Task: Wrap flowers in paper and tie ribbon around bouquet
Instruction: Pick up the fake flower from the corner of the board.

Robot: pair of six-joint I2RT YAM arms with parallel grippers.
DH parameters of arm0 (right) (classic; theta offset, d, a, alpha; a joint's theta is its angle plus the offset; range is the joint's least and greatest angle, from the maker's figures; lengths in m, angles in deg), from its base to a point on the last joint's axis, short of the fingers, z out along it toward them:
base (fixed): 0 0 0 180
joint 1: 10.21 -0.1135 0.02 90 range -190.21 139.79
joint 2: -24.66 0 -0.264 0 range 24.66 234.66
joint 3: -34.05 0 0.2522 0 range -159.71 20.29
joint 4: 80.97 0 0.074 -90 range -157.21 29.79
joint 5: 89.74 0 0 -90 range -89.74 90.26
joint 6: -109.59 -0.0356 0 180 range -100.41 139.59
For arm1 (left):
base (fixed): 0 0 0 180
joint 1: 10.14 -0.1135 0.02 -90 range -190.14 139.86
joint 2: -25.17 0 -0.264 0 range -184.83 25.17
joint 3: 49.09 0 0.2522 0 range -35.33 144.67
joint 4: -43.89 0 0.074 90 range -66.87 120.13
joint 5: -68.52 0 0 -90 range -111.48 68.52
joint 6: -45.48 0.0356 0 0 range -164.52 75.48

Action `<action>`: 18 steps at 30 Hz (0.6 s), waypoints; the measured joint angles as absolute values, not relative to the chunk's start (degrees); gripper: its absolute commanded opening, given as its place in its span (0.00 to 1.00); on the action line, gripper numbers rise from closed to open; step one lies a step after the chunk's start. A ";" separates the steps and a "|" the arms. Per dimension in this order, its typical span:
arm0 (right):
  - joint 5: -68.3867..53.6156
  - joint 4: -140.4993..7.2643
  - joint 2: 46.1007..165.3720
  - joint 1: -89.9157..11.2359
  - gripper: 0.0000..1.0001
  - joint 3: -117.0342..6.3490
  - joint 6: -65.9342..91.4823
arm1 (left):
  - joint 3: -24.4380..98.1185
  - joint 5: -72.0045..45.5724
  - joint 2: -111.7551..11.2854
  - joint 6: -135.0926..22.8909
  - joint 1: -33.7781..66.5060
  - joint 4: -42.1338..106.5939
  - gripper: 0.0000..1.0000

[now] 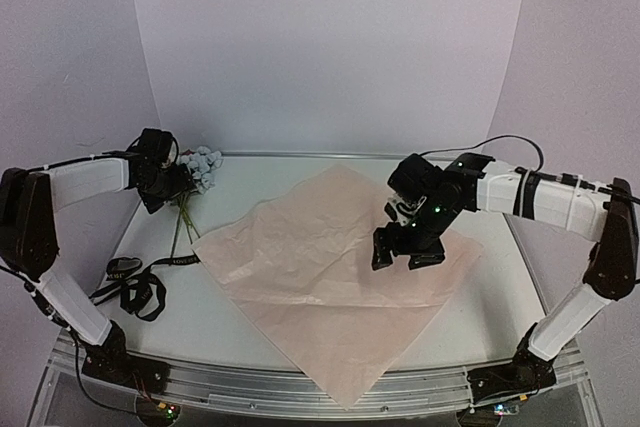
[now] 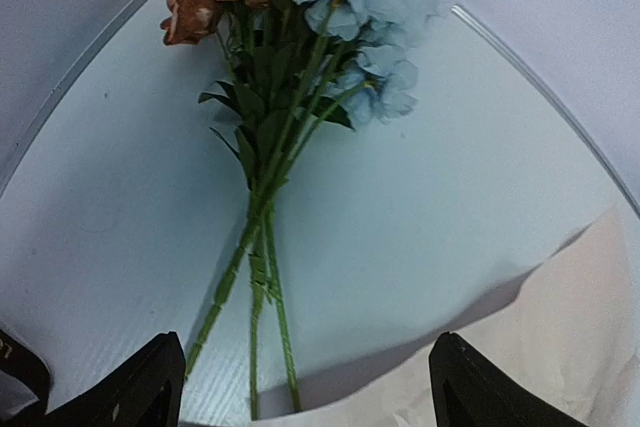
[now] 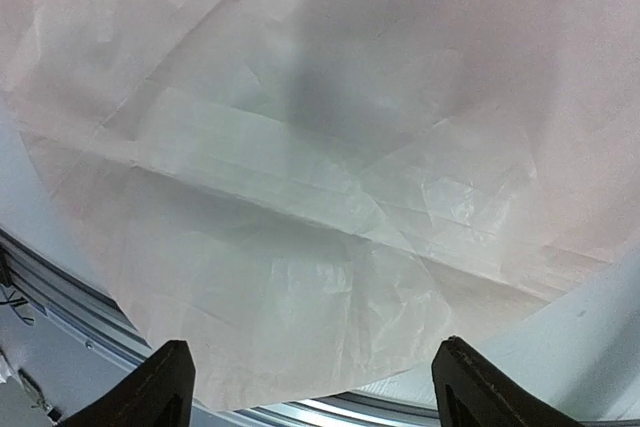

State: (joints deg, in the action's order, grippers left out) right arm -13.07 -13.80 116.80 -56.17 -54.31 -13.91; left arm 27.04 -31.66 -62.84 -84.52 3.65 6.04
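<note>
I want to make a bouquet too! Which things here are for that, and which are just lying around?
For the job: flowers, pink paper, black ribbon.
Just there: table, white backdrop, right arm's cable.

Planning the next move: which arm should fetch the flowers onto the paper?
Left. The left gripper, open, hovers over the flowers; the right gripper hangs over the paper, away from them.
</note>
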 measured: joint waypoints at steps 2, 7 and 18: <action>-13.11 -13.78 114.90 -56.17 0.88 -54.05 -13.30 | 29.10 -31.58 -66.61 -82.90 1.08 6.07 0.87; -13.04 -13.75 108.73 -56.17 0.88 -51.02 -12.07 | 34.51 -30.18 -76.56 -79.41 -2.39 5.70 0.82; -11.20 -13.45 99.87 -56.17 0.86 -42.82 -11.16 | 48.39 -28.58 -95.36 -74.61 -2.79 3.79 0.68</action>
State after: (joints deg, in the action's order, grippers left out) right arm -11.20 -13.45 99.87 -56.17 -42.82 -11.16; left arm 48.39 -28.58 -95.36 -74.61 -2.79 3.79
